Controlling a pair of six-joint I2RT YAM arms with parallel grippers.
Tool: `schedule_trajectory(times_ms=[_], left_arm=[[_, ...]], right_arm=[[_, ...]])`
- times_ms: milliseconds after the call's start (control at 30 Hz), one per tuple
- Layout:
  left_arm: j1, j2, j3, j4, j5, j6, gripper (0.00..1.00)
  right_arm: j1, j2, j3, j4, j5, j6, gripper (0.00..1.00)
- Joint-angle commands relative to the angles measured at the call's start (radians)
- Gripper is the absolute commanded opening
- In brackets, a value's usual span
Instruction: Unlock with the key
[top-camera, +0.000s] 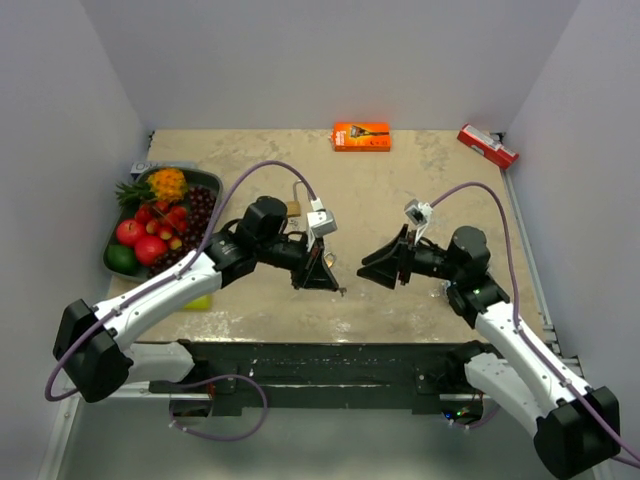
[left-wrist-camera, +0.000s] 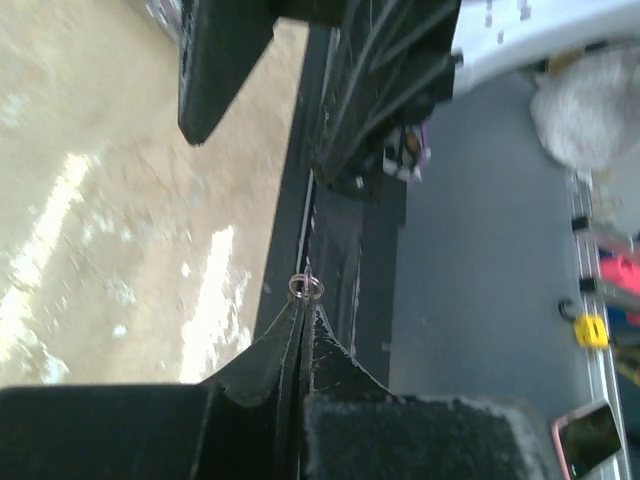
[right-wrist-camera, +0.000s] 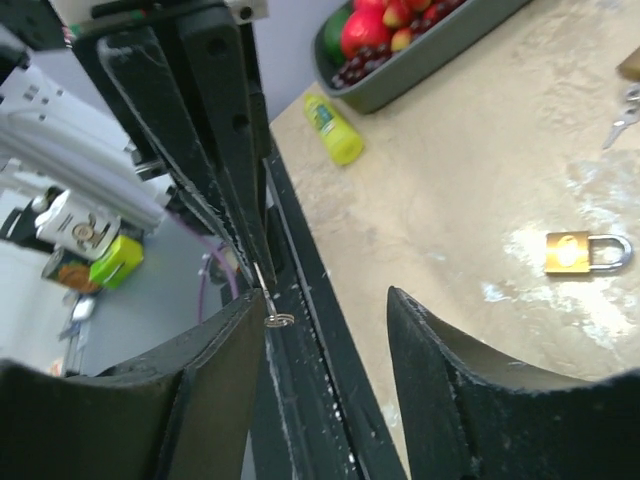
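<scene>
Right wrist: brass padlock (right-wrist-camera: 568, 252), silver shackle (right-wrist-camera: 618, 250)

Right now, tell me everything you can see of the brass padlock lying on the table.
The padlock has a squarish brass-coloured body and a silvery metal shackle that looks closed. It lies flat on the beige marbled table, with the shackle pointing right in the right wrist view. Only the table touches it, and its keyhole does not show.

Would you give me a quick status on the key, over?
Left tool shut on key. Right tool open, beside it. Padlock lies apart, untouched.
</scene>
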Motion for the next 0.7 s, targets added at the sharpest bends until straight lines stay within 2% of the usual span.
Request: schedule_trajectory(times_ms=[0,367,500,667], left_arm=[[-0.003,0.021,0.083,-0.324,0.099,0.217,0.00],[-0.017,0.016,0.077,-0.319,0.123,0.217,0.00],[-0.020,0.019,0.077,-0.322,0.123,0.217,0.00],[-0.023,0.019,0.075,-0.324,0.120,0.217,0.00]], right_arm=[[0.053,0.015,0.020,-0.026,-0.069,-0.029,0.52],[0.213,0.104,0.024,-0.021,-0.043,-0.026,0.43],[0.267,0.149,0.008,0.081,-0.030,0.021,0.40],[0.336,0.192,0.009,0.121,-0.010,0.035,0.38]])
